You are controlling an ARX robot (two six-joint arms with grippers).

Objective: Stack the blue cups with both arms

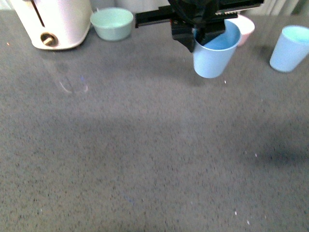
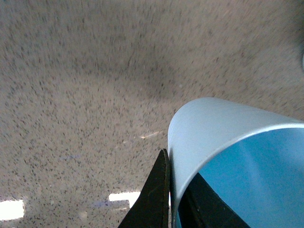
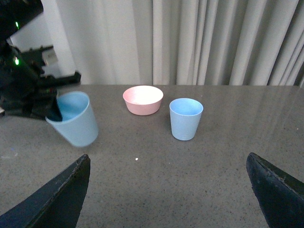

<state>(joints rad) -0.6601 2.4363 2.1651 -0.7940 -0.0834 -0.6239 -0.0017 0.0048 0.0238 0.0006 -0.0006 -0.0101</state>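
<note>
- Front: left gripper [image 1: 200,36] clamped on the rim of the held blue cup [image 1: 211,50], which is tilted and looks lifted, near the table's [image 1: 145,154] far edge; other blue cup [image 1: 289,48] stands by the far right corner.
- Left wrist: one finger [image 2: 152,199] outside the wall, one inside. Thin pinch, could slip imo.
- Right wrist: right gripper [image 3: 167,159] fingers wide apart, empty. Coming in tilted might tip the other blue cup.

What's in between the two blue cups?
The pink bowl, set slightly behind the line from the held cup to the standing cup; the right wrist view shows it.
</note>
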